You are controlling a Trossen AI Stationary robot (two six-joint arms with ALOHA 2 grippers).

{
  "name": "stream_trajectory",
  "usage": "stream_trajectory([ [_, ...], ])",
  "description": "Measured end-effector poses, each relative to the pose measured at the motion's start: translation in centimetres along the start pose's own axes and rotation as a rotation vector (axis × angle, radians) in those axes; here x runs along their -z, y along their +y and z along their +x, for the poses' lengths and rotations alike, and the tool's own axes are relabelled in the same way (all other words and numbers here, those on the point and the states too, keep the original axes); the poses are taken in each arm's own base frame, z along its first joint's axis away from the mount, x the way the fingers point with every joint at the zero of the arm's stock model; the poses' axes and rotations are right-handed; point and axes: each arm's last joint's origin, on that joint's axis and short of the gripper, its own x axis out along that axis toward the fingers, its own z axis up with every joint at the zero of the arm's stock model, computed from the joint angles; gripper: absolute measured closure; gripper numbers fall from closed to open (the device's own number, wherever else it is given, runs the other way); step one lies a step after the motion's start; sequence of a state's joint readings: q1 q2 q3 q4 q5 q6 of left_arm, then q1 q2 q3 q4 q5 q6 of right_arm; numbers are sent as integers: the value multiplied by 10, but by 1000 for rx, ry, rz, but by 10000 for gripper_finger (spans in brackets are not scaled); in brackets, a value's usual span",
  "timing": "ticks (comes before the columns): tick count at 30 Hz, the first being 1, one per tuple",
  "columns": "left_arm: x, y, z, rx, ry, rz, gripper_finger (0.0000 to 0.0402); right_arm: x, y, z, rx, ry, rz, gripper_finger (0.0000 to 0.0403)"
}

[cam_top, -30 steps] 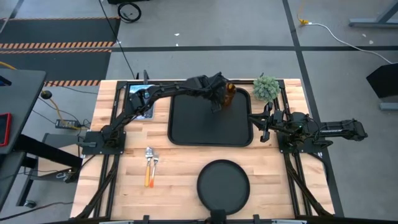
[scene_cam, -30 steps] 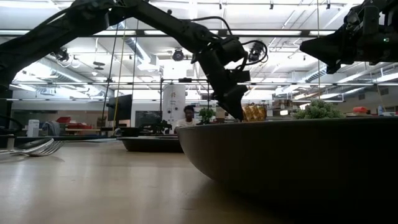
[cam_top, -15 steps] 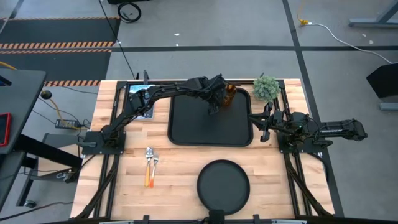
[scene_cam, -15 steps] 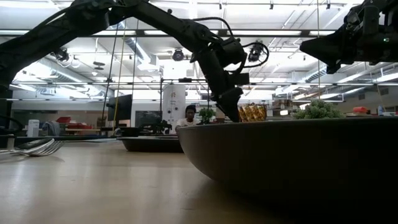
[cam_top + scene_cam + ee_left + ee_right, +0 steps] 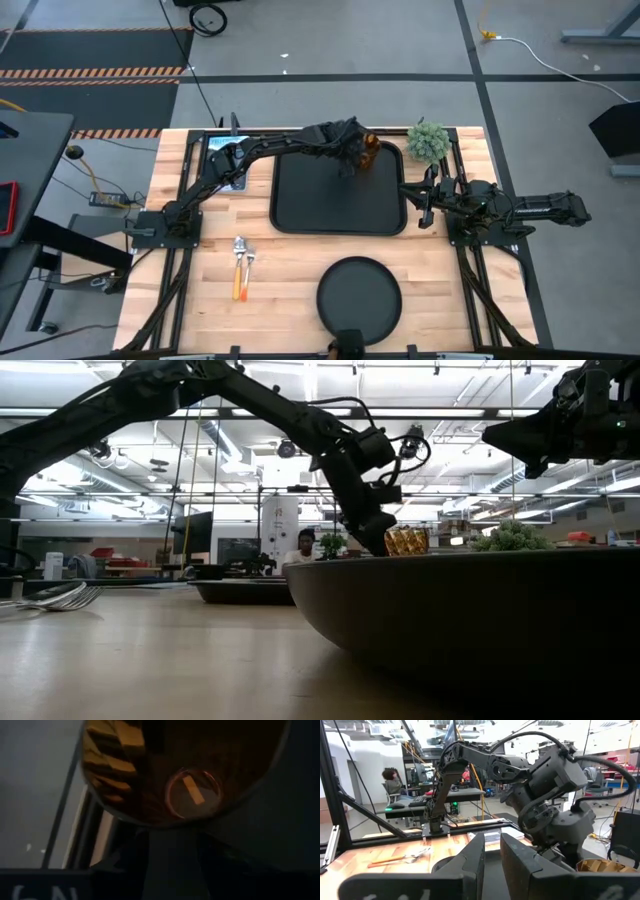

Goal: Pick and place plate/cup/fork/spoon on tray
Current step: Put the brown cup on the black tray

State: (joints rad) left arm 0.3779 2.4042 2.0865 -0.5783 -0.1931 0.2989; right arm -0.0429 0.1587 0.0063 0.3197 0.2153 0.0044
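Observation:
The amber cup (image 5: 370, 152) stands upright at the far edge of the black tray (image 5: 330, 205), toward its right corner. It also shows in the low view (image 5: 407, 541) and fills the left wrist view (image 5: 190, 770), seen from above into its mouth. My left gripper (image 5: 350, 165) is open and points down close beside the cup's left side. The round black plate (image 5: 358, 295) lies at the table's near edge. The fork and spoon (image 5: 241, 268) lie side by side, near left. My right gripper (image 5: 419, 205) is part open and empty, right of the tray. My left gripper's open fingers (image 5: 172, 862) stand at the outside of the cup's wall, below its rim (image 5: 150, 826), coming slanting from above and the table's left. The rim hides the fingertips, so I cannot tell whether they touch the cup. The cup stands upright.
A small green plant (image 5: 427, 142) stands at the far right, just right of the cup. A blue-white picture card (image 5: 225, 160) lies at the far left. The plate's rim (image 5: 480, 610) fills the low view's foreground. A person sits in the room beyond the table (image 5: 303, 545).
My left gripper has moved only a little and stays beside the cup. The cup stays in its place at the tray's far edge.

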Motion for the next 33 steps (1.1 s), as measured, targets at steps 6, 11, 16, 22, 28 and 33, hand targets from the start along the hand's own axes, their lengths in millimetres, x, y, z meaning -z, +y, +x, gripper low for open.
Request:
stream_trajectory([
  [6,-5,2,-1,-71,-35,-9,230,0,0,0,-1,0,0,334],
  [11,-5,3,0,-80,-34,-11,230,0,0,0,0,0,0,334],
  [16,-9,3,-1,-47,-82,-3,230,0,0,0,-1,0,1,334],
  [22,-11,0,-1,-18,-109,43,230,0,0,0,0,0,0,334],
  [28,-7,-5,-1,21,-63,72,230,0,0,0,0,0,0,334],
  [33,-2,-8,-1,106,-43,171,230,0,0,0,-1,0,0,334],
])
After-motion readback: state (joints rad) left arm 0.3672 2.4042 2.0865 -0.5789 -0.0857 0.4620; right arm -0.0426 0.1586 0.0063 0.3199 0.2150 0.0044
